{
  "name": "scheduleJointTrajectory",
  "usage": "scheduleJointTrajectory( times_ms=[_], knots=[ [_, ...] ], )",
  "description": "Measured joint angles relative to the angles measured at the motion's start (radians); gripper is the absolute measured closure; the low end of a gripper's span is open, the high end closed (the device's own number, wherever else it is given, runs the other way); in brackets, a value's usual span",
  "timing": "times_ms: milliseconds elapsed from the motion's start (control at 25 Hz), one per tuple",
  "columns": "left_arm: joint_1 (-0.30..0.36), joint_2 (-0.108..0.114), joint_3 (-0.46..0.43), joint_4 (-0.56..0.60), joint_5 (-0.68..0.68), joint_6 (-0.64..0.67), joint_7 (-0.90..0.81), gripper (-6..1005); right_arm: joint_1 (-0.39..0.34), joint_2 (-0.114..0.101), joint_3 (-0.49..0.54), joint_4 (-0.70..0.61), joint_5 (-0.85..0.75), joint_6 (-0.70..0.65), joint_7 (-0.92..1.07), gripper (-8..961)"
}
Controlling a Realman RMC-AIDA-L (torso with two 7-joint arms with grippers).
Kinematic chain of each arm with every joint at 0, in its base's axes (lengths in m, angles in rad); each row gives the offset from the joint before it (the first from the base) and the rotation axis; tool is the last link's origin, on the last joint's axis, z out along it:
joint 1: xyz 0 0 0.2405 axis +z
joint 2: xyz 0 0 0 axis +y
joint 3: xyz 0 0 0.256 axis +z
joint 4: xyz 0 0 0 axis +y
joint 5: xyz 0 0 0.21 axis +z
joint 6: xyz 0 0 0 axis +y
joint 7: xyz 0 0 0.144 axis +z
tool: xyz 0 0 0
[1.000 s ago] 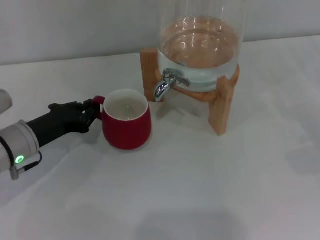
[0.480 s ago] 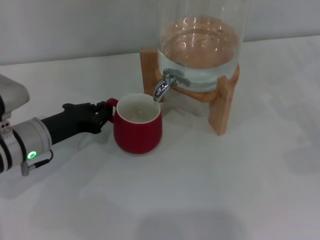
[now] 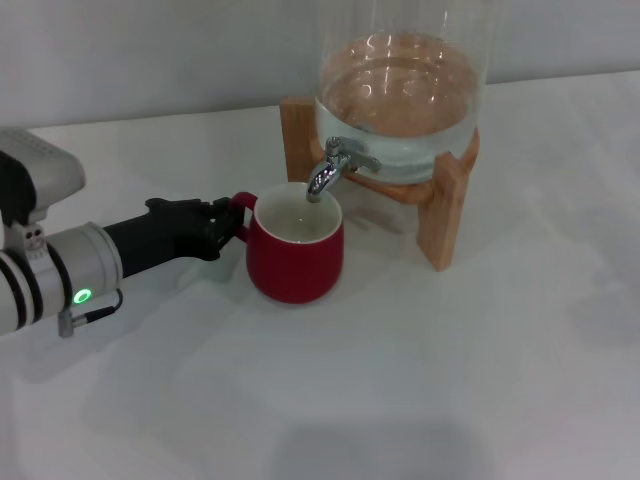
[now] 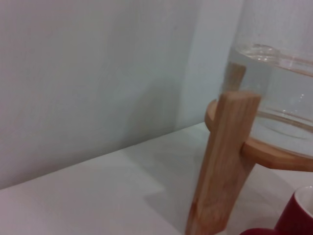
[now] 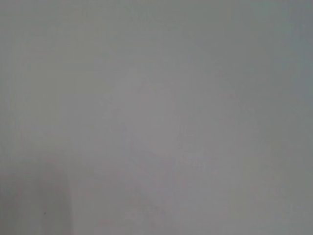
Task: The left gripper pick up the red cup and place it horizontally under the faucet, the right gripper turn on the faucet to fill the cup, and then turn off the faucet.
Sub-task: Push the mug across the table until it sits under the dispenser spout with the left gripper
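The red cup (image 3: 296, 250) is standing upright on the white table (image 3: 400, 380), with its open cream inside facing up and its far rim sitting right below the tip of the faucet (image 3: 333, 165). No water is running from the spout into it. The cup's small loop handle is pointing toward the robot's left, and the left gripper (image 3: 232, 225) is pinching that handle, its black fingers closed around the loop. The slim black arm is reaching in low over the table from the left side, with a silver section and a green light farther back along it.

The faucet is sticking out of the front of a clear glass dispenser (image 3: 400, 90), which is holding water up to about the middle of what is showing. The dispenser is sitting on a wooden stand (image 3: 443, 210), whose nearest leg is standing just beside the cup on the right.

In the left wrist view a corner of the red cup (image 4: 298, 215) is showing next to a leg of the wooden stand (image 4: 222, 166), with the glass dispenser (image 4: 274, 83) above it.

The right gripper is nowhere to be seen; its wrist camera is showing only a plain grey surface.
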State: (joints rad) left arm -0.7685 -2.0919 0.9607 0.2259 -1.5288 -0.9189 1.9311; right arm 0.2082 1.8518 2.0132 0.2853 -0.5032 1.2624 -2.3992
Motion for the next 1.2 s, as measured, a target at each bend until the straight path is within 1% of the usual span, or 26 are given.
scheduleJointTrajectory(
  times_ms=[80, 200, 400, 920, 1200],
  knots=[
    [-0.004, 0.0, 0.006, -0.001, 0.0, 0.0, -0.002, 844, 0.0, 0.001, 0.001, 0.0, 0.0, 0.0, 0.0, 232],
    [-0.017, -0.001, 0.058, -0.006, -0.004, 0.015, -0.034, 845, 0.0, 0.001, 0.002, 0.0, 0.0, 0.0, 0.0, 232],
    [-0.02, -0.001, 0.096, 0.001, -0.007, 0.026, -0.062, 845, 0.001, 0.001, 0.004, 0.0, 0.0, 0.0, 0.0, 232],
    [-0.013, 0.0, 0.096, 0.003, -0.008, 0.021, -0.063, 851, -0.003, 0.001, 0.006, 0.0, 0.001, 0.0, 0.0, 231],
    [-0.012, 0.0, 0.096, 0.006, -0.008, 0.013, -0.075, 817, -0.007, 0.002, 0.005, 0.0, 0.003, 0.0, 0.0, 231]
  ],
)
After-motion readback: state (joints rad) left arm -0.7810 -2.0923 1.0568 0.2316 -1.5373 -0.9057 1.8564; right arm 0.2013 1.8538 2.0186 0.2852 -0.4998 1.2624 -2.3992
